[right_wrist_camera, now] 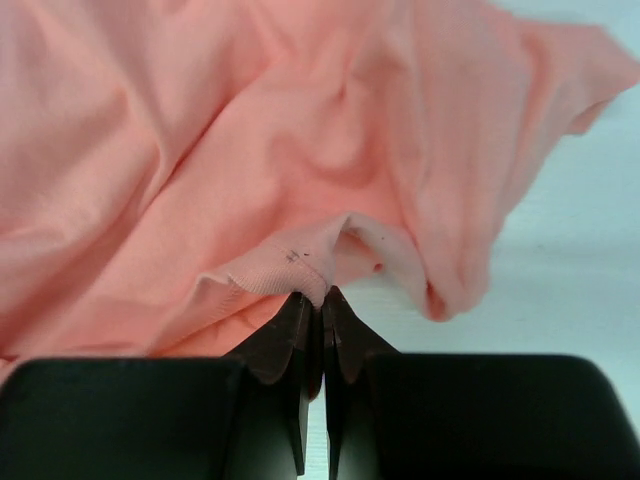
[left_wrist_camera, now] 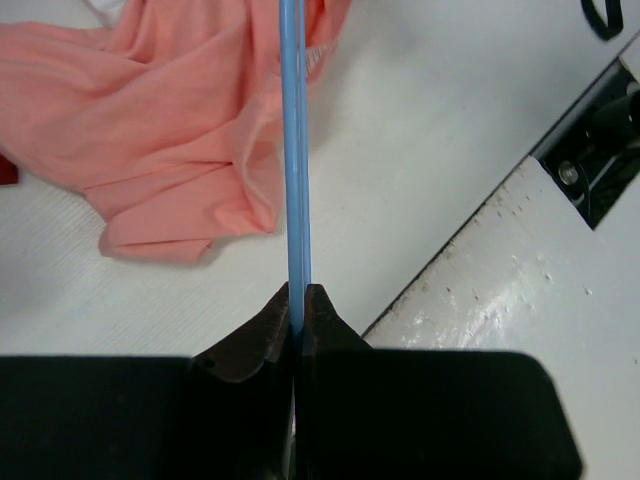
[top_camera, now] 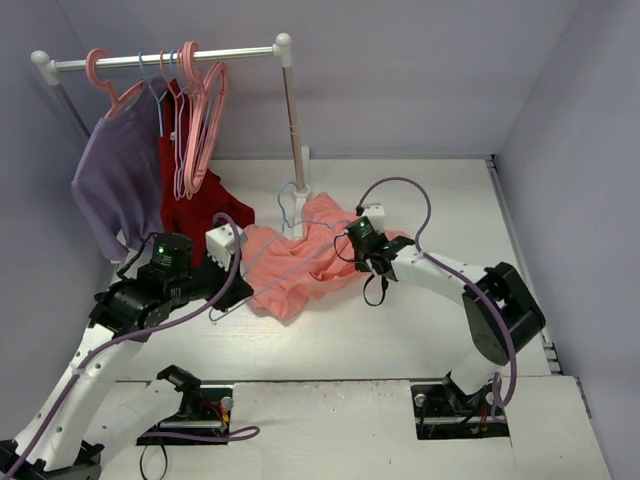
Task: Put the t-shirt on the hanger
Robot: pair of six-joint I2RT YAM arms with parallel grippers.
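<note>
The salmon t-shirt (top_camera: 300,270) lies crumpled on the white table, left of my right arm. The light-blue wire hanger is held over it, with its hook (top_camera: 288,205) sticking out at the far side. My left gripper (top_camera: 218,308) is shut on the hanger's blue wire (left_wrist_camera: 295,150), which runs straight away from the jaws past the shirt's near corner (left_wrist_camera: 150,130). My right gripper (top_camera: 348,252) is shut on the ribbed collar edge (right_wrist_camera: 290,265) of the t-shirt (right_wrist_camera: 250,130), lifted slightly off the table.
A clothes rack (top_camera: 170,58) stands at the back left with its pole (top_camera: 293,110) behind the t-shirt. It carries a lavender shirt (top_camera: 115,180), a dark red garment (top_camera: 190,190) and pink plastic hangers (top_camera: 200,110). Grey walls enclose the table.
</note>
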